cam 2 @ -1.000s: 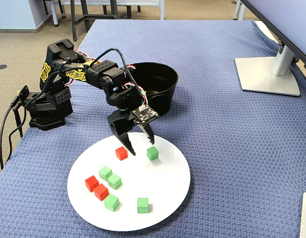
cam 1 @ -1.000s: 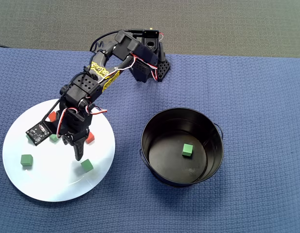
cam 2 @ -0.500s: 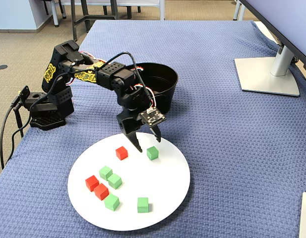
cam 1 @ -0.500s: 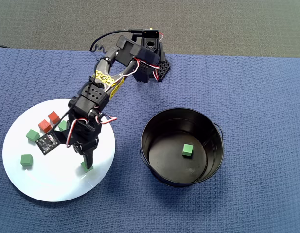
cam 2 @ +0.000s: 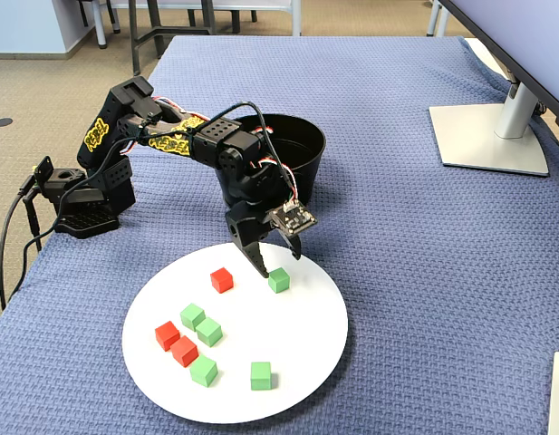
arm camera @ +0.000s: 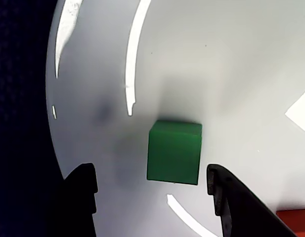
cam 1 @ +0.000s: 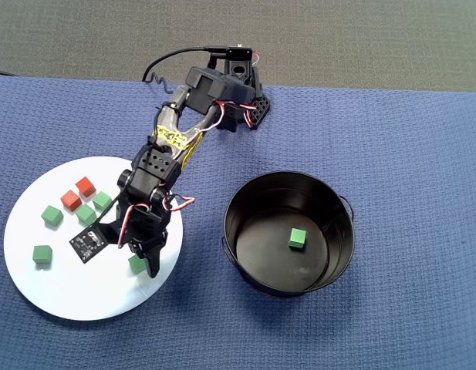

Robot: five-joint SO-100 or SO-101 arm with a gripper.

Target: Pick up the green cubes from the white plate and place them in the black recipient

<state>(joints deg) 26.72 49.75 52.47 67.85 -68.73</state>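
Several green cubes lie on the white plate (cam 1: 37, 285) with red ones. One green cube (cam 2: 279, 280) sits near the plate's edge on the bucket side. My gripper (cam 2: 279, 265) hangs open just over it. In the wrist view this cube (arm camera: 174, 152) lies flat on the plate (arm camera: 241, 74) between my fingertips (arm camera: 226, 197), closer to the right one and touching neither. From overhead my gripper (cam 1: 143, 260) half covers the cube (cam 1: 135, 265). The black recipient (cam 1: 342, 223) stands right of the plate and holds one green cube (cam 1: 297, 238).
Red cubes (cam 1: 85, 186) and other green cubes (cam 1: 42, 253) sit on the plate's left half in the overhead view. A red cube (cam 2: 222, 279) lies near my gripper. The arm base (cam 2: 80, 208) stands at the table's left edge, a monitor foot (cam 2: 492, 136) at far right.
My gripper has swung across the plate toward its bucket-side edge and come down around the lone green cube. It has stayed open. No cube has moved.
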